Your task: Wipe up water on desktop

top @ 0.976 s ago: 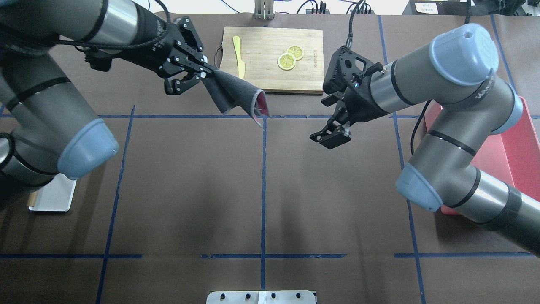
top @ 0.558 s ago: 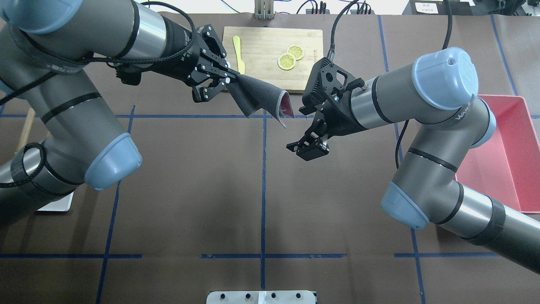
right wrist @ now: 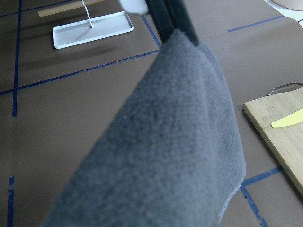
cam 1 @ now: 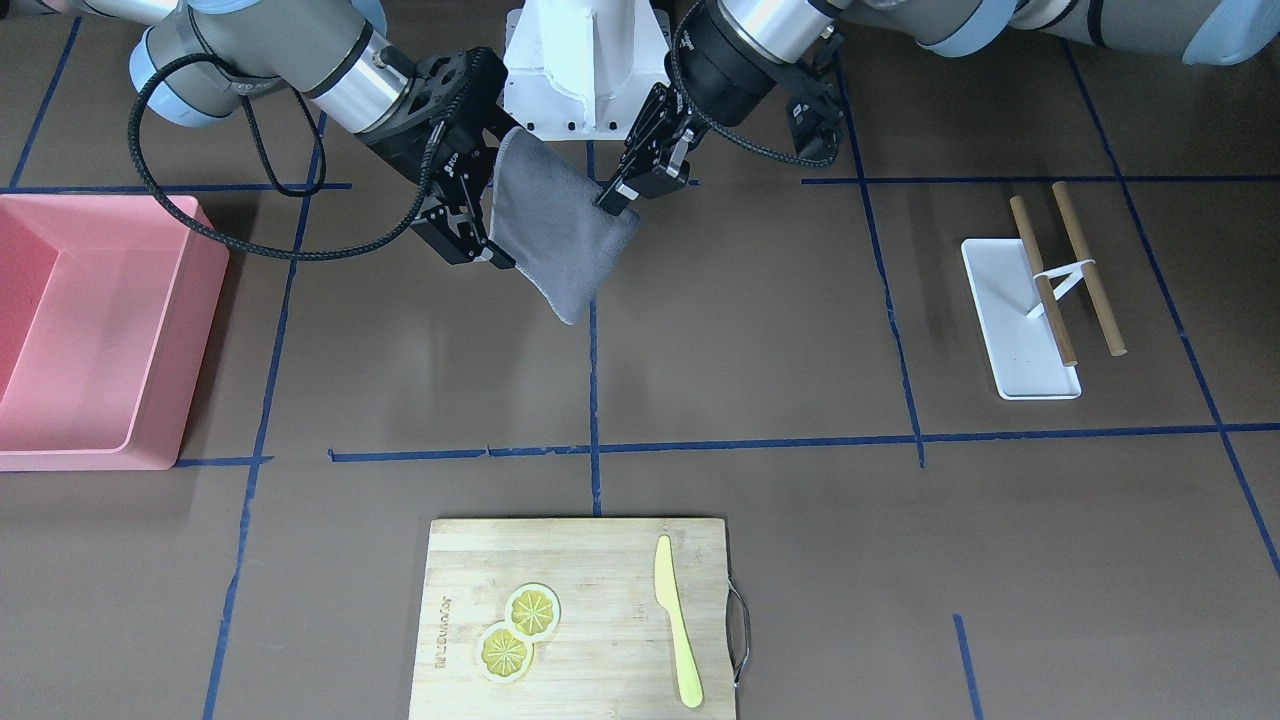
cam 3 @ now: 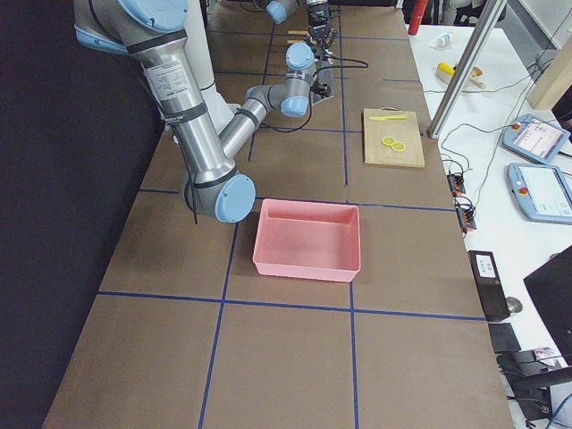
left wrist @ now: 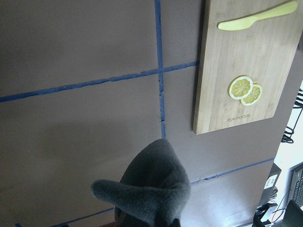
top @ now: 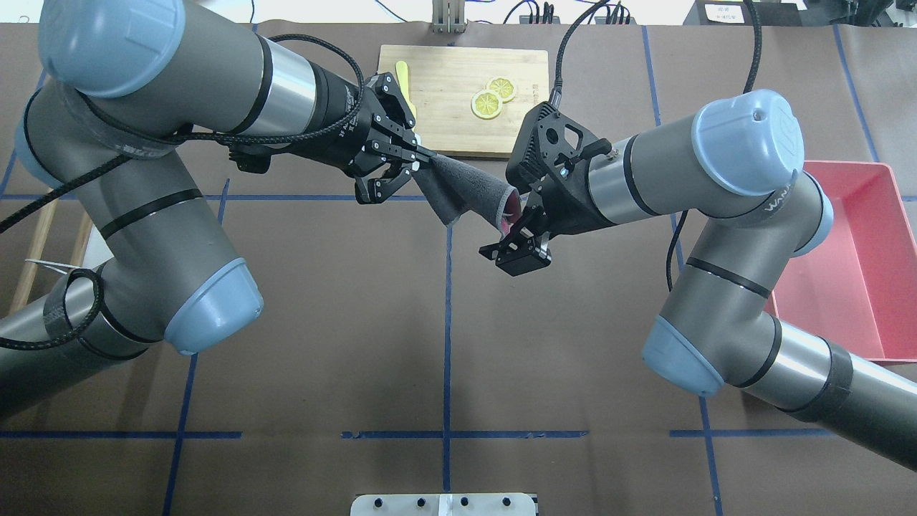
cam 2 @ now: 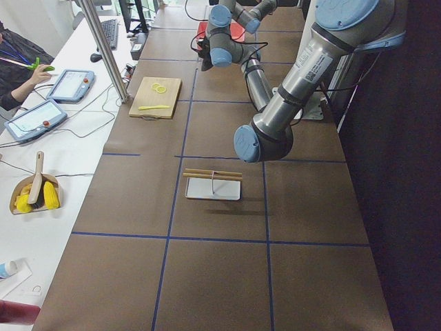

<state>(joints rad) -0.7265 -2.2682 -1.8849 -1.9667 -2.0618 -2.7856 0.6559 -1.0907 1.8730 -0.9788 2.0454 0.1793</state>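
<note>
— Fingers of the left gripper (top: 424, 153) pinch one corner of the grey cloth (top: 466, 192); the right gripper (top: 510, 233), spread wide, flanks its far edge, with the desktop (top: 322, 322) beneath both.
— Risk: right closes short of the hem, grabs air.

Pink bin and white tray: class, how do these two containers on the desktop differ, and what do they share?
The pink bin has tall walls; the white tray is shallow. The pink bin shows nothing inside, while two wooden sticks lie over and beside the white tray. The pink bin sits on the robot's right, the white tray on its left. Both are rectangular and rest on the desktop.
</note>
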